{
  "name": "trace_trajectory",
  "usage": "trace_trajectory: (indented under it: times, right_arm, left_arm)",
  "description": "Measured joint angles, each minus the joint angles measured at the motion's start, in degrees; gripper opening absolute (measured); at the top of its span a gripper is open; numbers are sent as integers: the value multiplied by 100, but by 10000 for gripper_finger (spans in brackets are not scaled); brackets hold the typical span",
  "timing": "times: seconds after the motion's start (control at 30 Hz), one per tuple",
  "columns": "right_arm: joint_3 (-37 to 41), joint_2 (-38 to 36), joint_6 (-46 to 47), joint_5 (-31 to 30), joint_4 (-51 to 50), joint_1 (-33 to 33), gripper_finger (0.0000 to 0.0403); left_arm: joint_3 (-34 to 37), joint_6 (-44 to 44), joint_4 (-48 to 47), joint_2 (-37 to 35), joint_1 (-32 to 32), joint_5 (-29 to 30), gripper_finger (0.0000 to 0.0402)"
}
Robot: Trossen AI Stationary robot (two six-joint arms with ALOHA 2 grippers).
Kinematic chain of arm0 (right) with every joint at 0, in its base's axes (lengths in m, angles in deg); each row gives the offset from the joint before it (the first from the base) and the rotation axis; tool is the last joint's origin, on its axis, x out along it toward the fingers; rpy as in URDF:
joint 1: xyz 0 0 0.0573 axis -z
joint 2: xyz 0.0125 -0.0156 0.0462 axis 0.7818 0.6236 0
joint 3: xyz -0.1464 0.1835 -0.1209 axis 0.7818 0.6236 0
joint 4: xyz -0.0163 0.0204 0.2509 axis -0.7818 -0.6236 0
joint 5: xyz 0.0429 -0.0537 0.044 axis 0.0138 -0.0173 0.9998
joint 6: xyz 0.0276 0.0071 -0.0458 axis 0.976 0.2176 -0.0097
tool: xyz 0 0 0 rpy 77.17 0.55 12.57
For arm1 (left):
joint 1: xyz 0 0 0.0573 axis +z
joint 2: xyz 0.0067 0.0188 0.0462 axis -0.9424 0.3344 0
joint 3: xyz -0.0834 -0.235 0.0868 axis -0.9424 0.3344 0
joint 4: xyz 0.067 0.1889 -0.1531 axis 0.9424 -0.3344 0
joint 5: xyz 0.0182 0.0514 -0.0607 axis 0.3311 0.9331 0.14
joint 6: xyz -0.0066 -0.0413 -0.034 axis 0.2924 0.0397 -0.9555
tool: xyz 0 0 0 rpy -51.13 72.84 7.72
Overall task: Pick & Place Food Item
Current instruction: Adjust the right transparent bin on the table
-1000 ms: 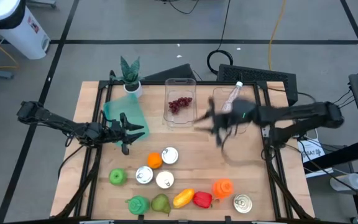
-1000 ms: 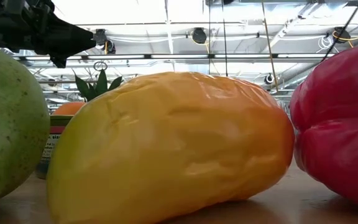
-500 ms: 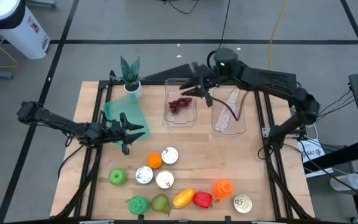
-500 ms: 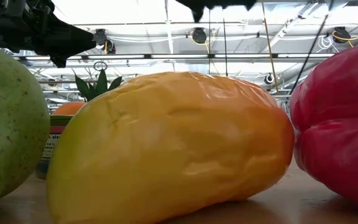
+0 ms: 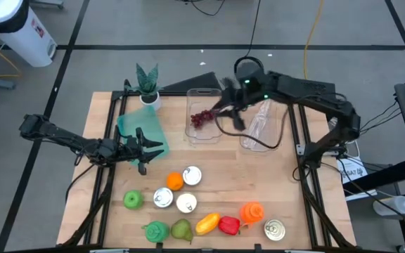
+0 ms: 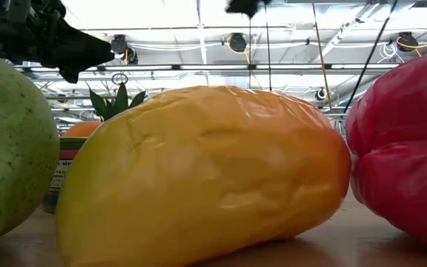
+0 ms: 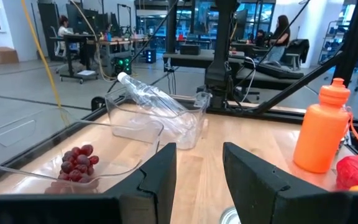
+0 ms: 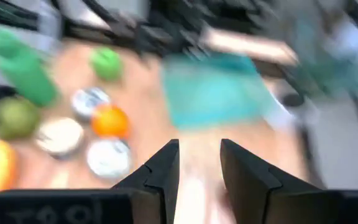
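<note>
Grapes [image 5: 202, 117] in clear tray [image 5: 204, 133] at table's back centre, loose, ungripped; seen also from left wrist cam [image 7: 76, 163] on tray floor. Right gripper [image 5: 225, 116] above gap betw. grape tray & second clear tray [image 5: 261, 137], blurred; own cam shows fingers [image 8: 161, 168] apart by narrow gap w/ nothing betw. them. Clear plastic bottle [image 5: 261, 112] lying slantwise in second tray, white cap toward back.

Left gripper [image 5: 144, 149] well above table's left side, over teal bin's edge; fingers [image 7: 157, 177] slightly parted, empty.

Labels: no readable writing; tin lids too small to read.

Surface & room: light wood tabletop [image 5: 216, 183] in black frame; grey floor w/ dark lines; white cylinder unit [image 5: 16, 28] at far left corner; yellow cable [image 5: 313, 35] on floor; people at desks far off in left wrist view.

Other items: potted plant [image 5: 147, 86] at back left; three tins [image 5: 176, 191] & orange [image 5: 174, 181] mid-table; green apple [image 5: 132, 200]; front row w/ green bottle [image 5: 156, 230], pear [image 5: 181, 230], yellow mango [image 5: 207, 224], red pepper [image 5: 228, 225], orange bottle [image 5: 252, 212], tin [image 5: 274, 229]. Low view filled by mango [image 6: 206, 174], pear [image 6: 10, 148] & pepper [image 6: 406, 148]; table behind mostly hidden.
</note>
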Motion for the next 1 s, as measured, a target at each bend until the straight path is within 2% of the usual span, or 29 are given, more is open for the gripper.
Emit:
trace_trajectory:
  times: [0.13,0.3,0.47,0.63,0.8,0.9,1.0]
  right_arm:
    - [429,-712,827,-869,-700,31,109]
    - [1559,-1821,1616,-967,-727,-387,105]
    - [2931,-2839,2702,-2050,-838,-1281,79]
    - [4182,-3413,3582,-2592,-932,-2239,61]
    - [5144,-3530,3826,-3486,-941,-2822,91]
    - [5383,-3515,3921,-4074,-898,-2978,120]
    - [5483,-3530,4027,-4240,-1078,-3151,141]
  left_arm:
    - [0,2,4,0,0,3,140]
    - [0,56,50,-2,0,24,140]
    - [0,29,48,-2,0,24,140]
    - [0,-14,46,-2,0,22,140]
    - [0,-23,44,-2,0,22,140]
    - [0,-31,44,-2,0,22,140]
    - [0,-31,39,-2,0,22,140]
